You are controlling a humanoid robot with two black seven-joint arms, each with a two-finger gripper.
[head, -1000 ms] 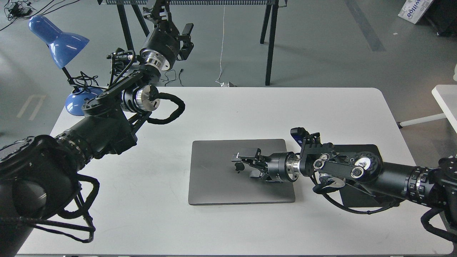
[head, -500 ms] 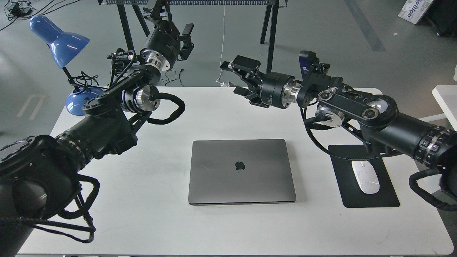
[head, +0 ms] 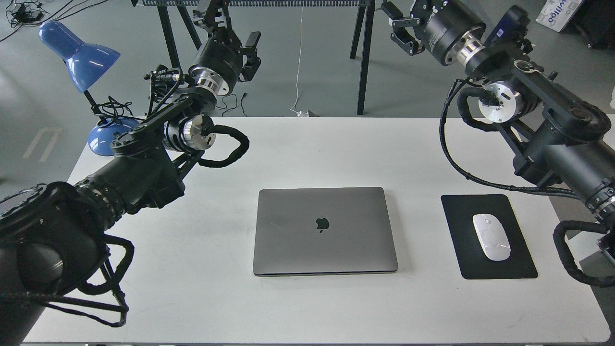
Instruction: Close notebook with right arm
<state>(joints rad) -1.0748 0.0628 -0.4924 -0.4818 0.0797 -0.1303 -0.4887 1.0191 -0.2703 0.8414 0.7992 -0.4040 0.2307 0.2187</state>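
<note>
The slim space-grey metal notebook (head: 325, 231) lies shut and flat on the white rectangular table (head: 307, 149), its lid up and the dark apple logo at the lid's middle. The lid meets the base all along the near edge, where only a thin seam shows; the surface is matte, with a faint scuff left of the logo.

To the right of the notebook, well apart from it, a black rectangular mouse pad (head: 466, 259) carries a white oval mouse (head: 491, 243).

The black jointed right arm (head: 552, 129) rises far above and beyond the notebook on the right, touching nothing. Its gripper (head: 401, 26) sits at the top edge of the view, empty, and the fingers seem parted, though partly cropped.

The black left arm (head: 144, 168) is held up left of the notebook, its gripper (head: 250, 53) seen from the side, open and empty.

A blue desk lamp (head: 81, 57) stands at the table's far left corner, well away from the notebook.
</note>
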